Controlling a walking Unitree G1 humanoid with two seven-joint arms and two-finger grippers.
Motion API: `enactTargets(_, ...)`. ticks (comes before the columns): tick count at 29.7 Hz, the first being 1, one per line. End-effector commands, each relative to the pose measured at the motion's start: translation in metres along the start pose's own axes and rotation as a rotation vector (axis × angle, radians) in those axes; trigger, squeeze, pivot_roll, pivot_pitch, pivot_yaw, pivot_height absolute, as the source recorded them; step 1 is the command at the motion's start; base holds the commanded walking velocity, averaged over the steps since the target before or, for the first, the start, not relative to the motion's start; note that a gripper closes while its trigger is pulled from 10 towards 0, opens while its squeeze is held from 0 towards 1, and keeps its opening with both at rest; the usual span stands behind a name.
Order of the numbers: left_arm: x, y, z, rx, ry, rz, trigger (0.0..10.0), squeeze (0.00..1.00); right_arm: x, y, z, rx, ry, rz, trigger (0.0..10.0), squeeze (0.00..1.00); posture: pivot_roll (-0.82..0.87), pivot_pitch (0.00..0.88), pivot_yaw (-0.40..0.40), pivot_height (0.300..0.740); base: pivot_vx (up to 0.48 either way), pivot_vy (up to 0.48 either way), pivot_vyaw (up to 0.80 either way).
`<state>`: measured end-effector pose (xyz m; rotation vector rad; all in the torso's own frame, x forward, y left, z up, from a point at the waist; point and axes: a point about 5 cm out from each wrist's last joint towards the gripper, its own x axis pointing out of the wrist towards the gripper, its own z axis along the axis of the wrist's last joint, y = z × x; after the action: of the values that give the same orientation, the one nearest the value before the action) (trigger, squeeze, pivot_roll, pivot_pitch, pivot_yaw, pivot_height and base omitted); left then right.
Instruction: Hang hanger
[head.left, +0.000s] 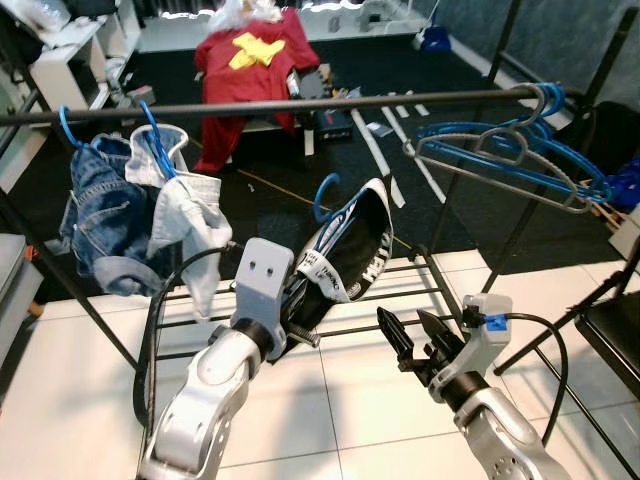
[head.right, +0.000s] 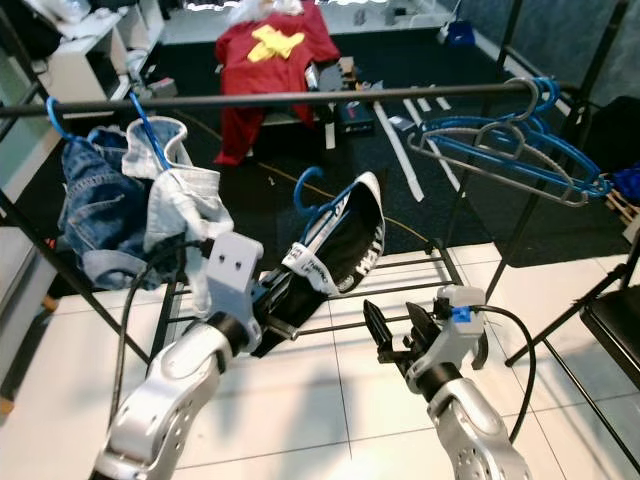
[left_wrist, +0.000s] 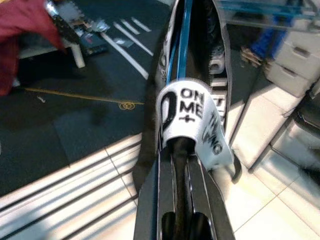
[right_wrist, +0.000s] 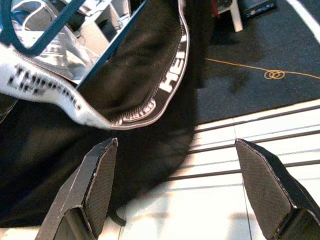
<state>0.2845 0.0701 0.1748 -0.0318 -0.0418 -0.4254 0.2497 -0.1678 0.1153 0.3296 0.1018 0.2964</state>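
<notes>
A blue hanger (head.left: 325, 195) carries a black garment (head.left: 350, 255) with a white lettered band. My left gripper (left_wrist: 182, 165) is shut on the lower end of the hanger and its garment, and the cloth hides the fingertips in the head views. The hanger's hook points up and stays free, well below the black rail (head.left: 300, 103). My right gripper (head.left: 415, 335) stands open just right of the garment, with nothing between its fingers (right_wrist: 100, 185). The garment hangs close in front of it.
On the rail's left hang jeans (head.left: 100, 210) and a pale denim piece (head.left: 190, 215) on blue hangers. Several bare blue hangers (head.left: 510, 160) crowd its right end. Low rack bars (head.left: 400, 275) cross the tiled floor. A red garment (head.left: 255, 60) lies behind, and a dark chair (head.left: 615, 330) stands at right.
</notes>
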Motion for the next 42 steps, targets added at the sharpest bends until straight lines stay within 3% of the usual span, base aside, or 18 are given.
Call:
enactTargets(1,0.007,0.001,0.003,-0.032,-0.022,0.031,10.0,0.0,-0.002,0.0,-0.002,-0.028,0.015,-0.001,10.0,0.0,-0.05,0.144,0.039,0.74,0.0,0.0,0.8)
enactTargets(6,0.013,0.008,0.007,-0.049,-0.037,0.071,10.0,0.0,-0.002,0.001,-0.003,-0.034,0.018,0.002,10.0,0.0,-0.06,0.144,0.039,0.74,0.0,0.0,0.8)
enactTargets(10,0.02,0.024,0.011,-0.08,-0.049,0.147,10.0,0.0,-0.002,0.001,-0.003,-0.03,0.017,-0.001,10.0,0.0,-0.06,0.141,0.036,0.74,0.0,0.0,0.4)
enactTargets(11,0.023,0.033,0.012,-0.1,-0.052,0.197,10.0,0.0,-0.002,0.0,-0.004,-0.024,0.017,-0.004,10.0,0.0,-0.06,0.141,0.034,0.74,0.0,0.0,0.0)
enactTargets(14,0.025,0.039,0.013,-0.113,-0.053,0.228,10.0,0.0,-0.002,0.0,-0.004,-0.02,0.016,-0.005,10.0,0.0,-0.06,0.141,0.034,0.74,0.0,0.0,0.0)
enactTargets(18,0.036,0.052,0.014,-0.112,-0.058,0.292,10.0,0.0,-0.002,0.0,-0.004,-0.017,0.016,-0.007,10.0,0.0,-0.06,0.138,0.031,0.74,0.0,0.0,0.0)
enactTargets(19,0.045,0.056,0.014,-0.113,-0.056,0.312,10.0,0.0,-0.002,0.0,-0.004,-0.018,0.016,-0.01,10.0,0.0,-0.07,0.137,0.031,0.74,0.0,0.0,0.0)
enactTargets(25,0.055,0.049,0.017,-0.105,-0.068,0.268,10.0,0.0,-0.001,0.0,-0.004,-0.019,0.015,-0.016,10.0,0.0,-0.07,0.139,0.035,0.74,0.0,0.0,0.0)
enactTargets(27,0.075,0.03,0.024,-0.092,-0.083,0.175,10.0,0.0,-0.001,-0.001,-0.003,-0.016,0.008,-0.031,10.0,0.0,-0.09,0.142,0.049,0.74,0.0,0.0,0.0)
enactTargets(30,0.075,0.03,0.024,-0.092,-0.083,0.175,10.0,0.0,-0.001,-0.001,-0.003,-0.016,0.008,-0.031,10.0,0.0,-0.09,0.142,0.049,0.74,0.0,0.0,0.0)
enactTargets(32,0.091,0.019,0.026,-0.08,-0.059,0.154,10.0,0.0,0.0,0.0,-0.002,-0.015,0.0,-0.042,10.0,0.0,-0.11,0.148,0.063,0.74,0.0,0.0,0.0)
enactTargets(40,0.106,0.018,0.03,-0.045,-0.038,0.183,10.0,0.0,0.0,0.002,-0.002,-0.02,-0.003,-0.051,10.0,0.0,-0.13,0.163,0.076,0.74,0.0,0.0,0.0)
enactTargets(42,0.111,0.028,0.033,-0.037,-0.036,0.223,10.0,0.0,-0.002,0.005,-0.001,-0.014,-0.008,-0.054,10.0,0.0,-0.15,0.182,0.088,0.74,0.0,0.0,0.0)
